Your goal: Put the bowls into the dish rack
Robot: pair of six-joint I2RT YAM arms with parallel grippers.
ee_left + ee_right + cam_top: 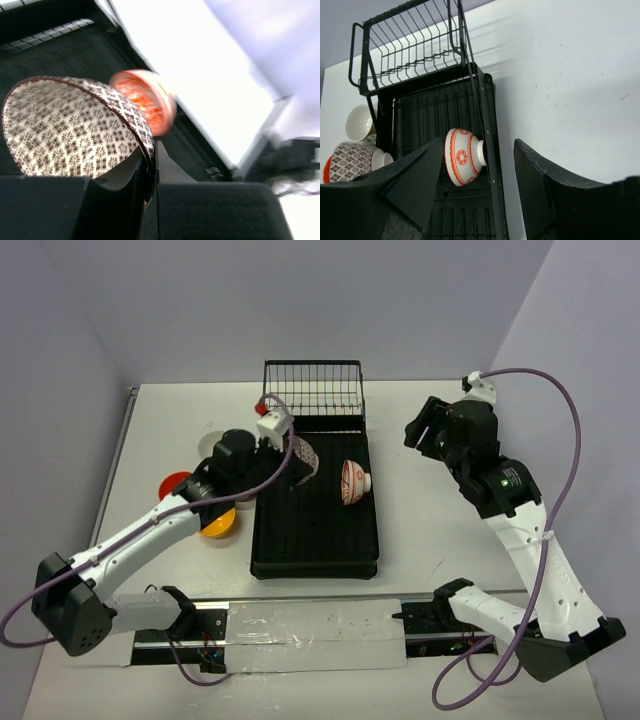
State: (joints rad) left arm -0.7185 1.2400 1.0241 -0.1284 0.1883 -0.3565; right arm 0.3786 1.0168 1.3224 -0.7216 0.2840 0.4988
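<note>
The black dish rack [300, 540] lies mid-table with its wire basket [313, 390] at the far end. A red-on-white bowl [353, 481] rests on its side in the tray [445, 115], also showing in the left wrist view [145, 100] and the right wrist view [462, 156]. My left gripper [288, 455] is shut on the rim of a brown-patterned bowl [65, 130], tilted on edge over the tray's far left part. My right gripper [425, 435] hangs open and empty above the table right of the rack. Its fingers [420, 175] frame the red-on-white bowl from a distance.
On the table left of the rack sit a red-orange bowl [175, 485] and a yellow-orange bowl [218, 523], partly under the left arm. A plain white bowl [359, 121] stands by the rack's far left corner. The table's left edge [125, 430] runs close by.
</note>
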